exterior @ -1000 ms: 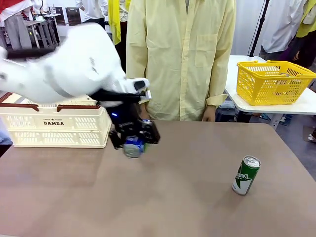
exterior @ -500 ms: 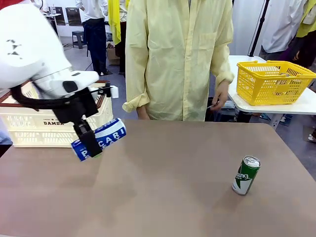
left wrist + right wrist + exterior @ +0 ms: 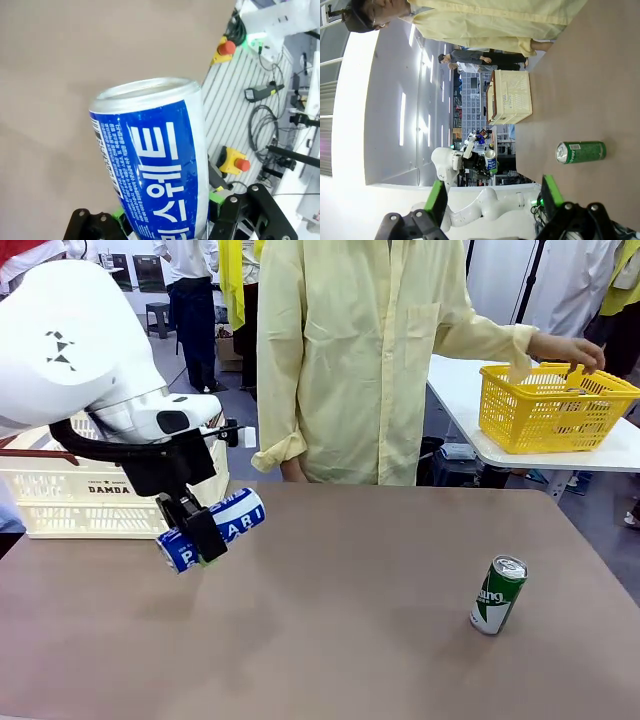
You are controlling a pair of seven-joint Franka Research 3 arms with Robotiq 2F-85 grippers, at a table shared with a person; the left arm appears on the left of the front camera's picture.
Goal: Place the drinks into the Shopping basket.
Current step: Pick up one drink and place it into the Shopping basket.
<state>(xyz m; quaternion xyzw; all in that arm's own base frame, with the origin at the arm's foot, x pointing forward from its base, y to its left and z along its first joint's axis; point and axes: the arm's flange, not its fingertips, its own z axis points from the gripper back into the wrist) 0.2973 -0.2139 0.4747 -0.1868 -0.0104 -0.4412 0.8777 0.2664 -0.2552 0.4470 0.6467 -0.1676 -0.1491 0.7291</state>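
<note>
Left gripper (image 3: pixel 203 543) is clamped on the slim blue aluminium can with white "Pocari" lettering (image 3: pixel 236 516), held aloft, its long axis near level and crosswise to the grip. We note the cream slotted plastic crate with dark red rim (image 3: pixel 110 502) just beyond the gripper and to its left. We judge this arm the nearer; the right gripper (image 3: pixel 494 196) stands with jaws apart.

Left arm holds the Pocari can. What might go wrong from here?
The blue Pocari can, tilted in the left gripper, is short of the Shopping basket, not over it: releasing now would drop it on the table. It seems gripped off-centre, so it might slip or clip the basket's rim.
</note>
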